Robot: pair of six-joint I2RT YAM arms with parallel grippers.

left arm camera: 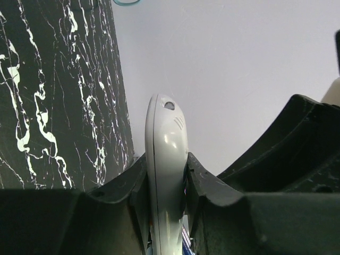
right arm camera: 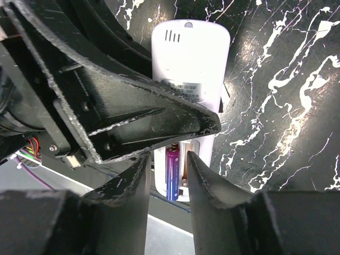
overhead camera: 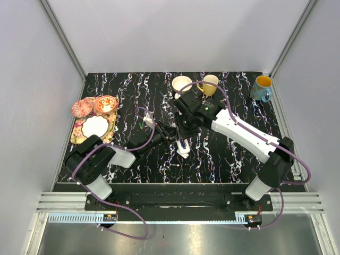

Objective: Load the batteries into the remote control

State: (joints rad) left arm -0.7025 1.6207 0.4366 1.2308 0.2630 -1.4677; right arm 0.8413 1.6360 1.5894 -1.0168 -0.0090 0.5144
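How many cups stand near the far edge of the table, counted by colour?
White cup: 1
Yellow cup: 1
Blue mug: 1
Total: 3

White remote (right arm camera: 191, 58), back facing up, battery bay open, over tabletop (overhead camera: 133, 90) centre, sides clamped in left pincer (left arm camera: 166, 159). Purple battery (right arm camera: 172, 172) lies lengthwise in bay.

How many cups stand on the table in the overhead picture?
3. A white cup and a yellow cup stand side by side near the middle of the far edge. A blue mug stands at the far right corner. More may be hidden.
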